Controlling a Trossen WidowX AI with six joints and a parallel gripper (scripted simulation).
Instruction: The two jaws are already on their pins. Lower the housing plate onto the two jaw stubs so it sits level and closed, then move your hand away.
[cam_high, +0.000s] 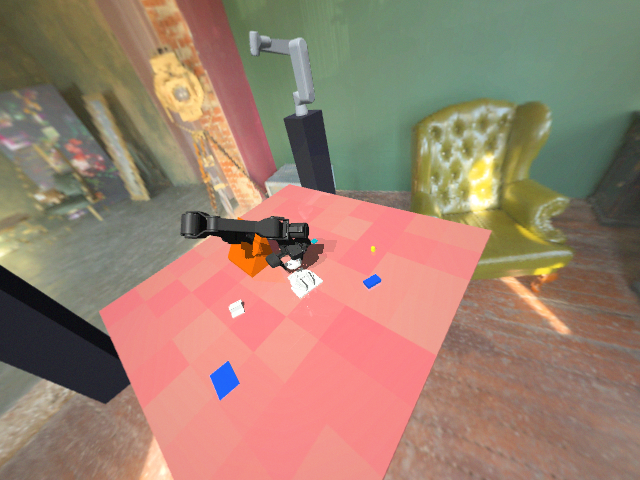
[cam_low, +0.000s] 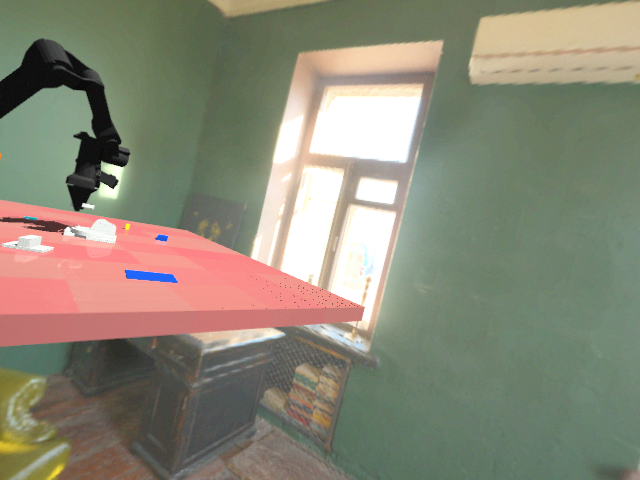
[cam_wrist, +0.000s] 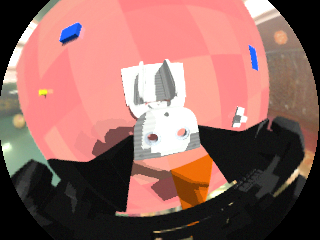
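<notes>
The white housing plate (cam_high: 293, 264) (cam_low: 88, 206) (cam_wrist: 166, 145), with two round holes, is held in the air and looks roughly level in the exterior view. My gripper (cam_high: 287, 258) (cam_low: 82, 207) (cam_wrist: 164, 133) is shut on it, one finger at each side. The white base (cam_high: 297, 290) (cam_wrist: 128, 75) lies on the table, with two upright jaws (cam_low: 103, 227) (cam_wrist: 167, 82) side by side. In the wrist view the plate overlaps the base's near edge, and the jaws show beyond it. The jaw stubs are too small or hidden to make out.
A small white part (cam_high: 236, 308) (cam_low: 29, 242) (cam_wrist: 239, 117), a blue block (cam_high: 371, 281) (cam_low: 161, 238) (cam_wrist: 70, 33), a blue square (cam_high: 224, 380) (cam_low: 150, 276) (cam_wrist: 254, 57) and a yellow piece (cam_high: 372, 249) (cam_low: 127, 226) (cam_wrist: 43, 92) lie around. An orange block (cam_high: 250, 262) (cam_wrist: 192, 180) stands beneath the arm.
</notes>
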